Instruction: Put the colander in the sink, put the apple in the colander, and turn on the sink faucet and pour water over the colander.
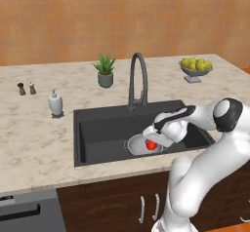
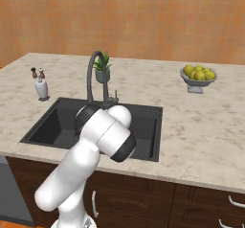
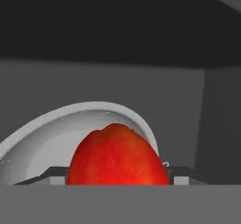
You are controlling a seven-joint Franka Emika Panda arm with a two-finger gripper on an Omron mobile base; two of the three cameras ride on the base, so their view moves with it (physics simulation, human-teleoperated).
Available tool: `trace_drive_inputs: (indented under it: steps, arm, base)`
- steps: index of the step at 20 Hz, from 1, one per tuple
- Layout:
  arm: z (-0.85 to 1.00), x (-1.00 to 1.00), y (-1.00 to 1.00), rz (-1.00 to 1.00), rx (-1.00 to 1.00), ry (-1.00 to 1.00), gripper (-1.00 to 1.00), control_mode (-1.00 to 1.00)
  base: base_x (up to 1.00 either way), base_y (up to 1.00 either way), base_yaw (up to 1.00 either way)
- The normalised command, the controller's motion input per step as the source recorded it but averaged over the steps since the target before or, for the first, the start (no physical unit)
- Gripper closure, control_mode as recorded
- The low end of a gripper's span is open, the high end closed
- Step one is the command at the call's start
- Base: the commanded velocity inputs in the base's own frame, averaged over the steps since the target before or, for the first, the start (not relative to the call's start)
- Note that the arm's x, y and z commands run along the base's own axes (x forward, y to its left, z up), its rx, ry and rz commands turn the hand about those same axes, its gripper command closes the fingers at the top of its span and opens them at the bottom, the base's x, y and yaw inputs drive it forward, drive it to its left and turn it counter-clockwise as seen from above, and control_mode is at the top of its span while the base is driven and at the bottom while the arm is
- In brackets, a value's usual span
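Note:
The silver-grey colander (image 1: 135, 146) sits on the floor of the dark sink (image 1: 97, 128), near the middle. My gripper (image 1: 153, 139) reaches down into it, shut on the red apple (image 1: 152, 145). The hand view has the apple (image 3: 117, 157) large between my fingertips (image 3: 52, 175), with the colander's rim (image 3: 56, 129) curving behind it. Whether the apple touches the colander's bottom I cannot tell. The tall gooseneck sink faucet (image 1: 138, 75) stands behind the basin, its spout arching over the sink. From the right base view my arm covers the middle of the sink (image 2: 52, 121).
A white soap dispenser (image 1: 55, 103) stands left of the sink. A potted plant (image 1: 105, 71) is behind the faucet, and a grey footed bowl of yellow fruit (image 1: 196, 67) at the back right. Two small shakers (image 1: 26, 88) stand far left.

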Motion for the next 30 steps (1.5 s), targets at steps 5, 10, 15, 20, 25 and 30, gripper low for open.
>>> trace_drive_inputs:
  steps: [5, 10, 15, 20, 25, 30]
  arm:
    - [-0.22, 0.17, 0.16, 0.04, 0.00, 0.00, 1.00, -1.00]
    - [-0.12, 0.16, 0.10, 0.01, 0.00, 0.00, -1.00, -1.00]
    - [0.00, 0.14, 0.00, 0.00, 0.00, -0.01, -1.00, -1.00]
    - [0.09, 0.03, 0.00, 0.00, 0.00, -0.03, -1.00, -1.00]
    - [0.64, 0.01, -0.39, 0.00, 0.00, -0.06, -1.00, -1.00]
    - [0.89, 0.00, -0.76, -0.03, 0.00, -0.01, -1.00, -1.00]
  base:
    - [0.00, 0.00, 0.00]
    - [0.00, 0.00, 0.00]
    - [0.00, 0.00, 0.00]
    - [0.00, 0.00, 0.00]
    - [0.00, 0.00, 0.00]
    - [0.00, 0.00, 0.00]
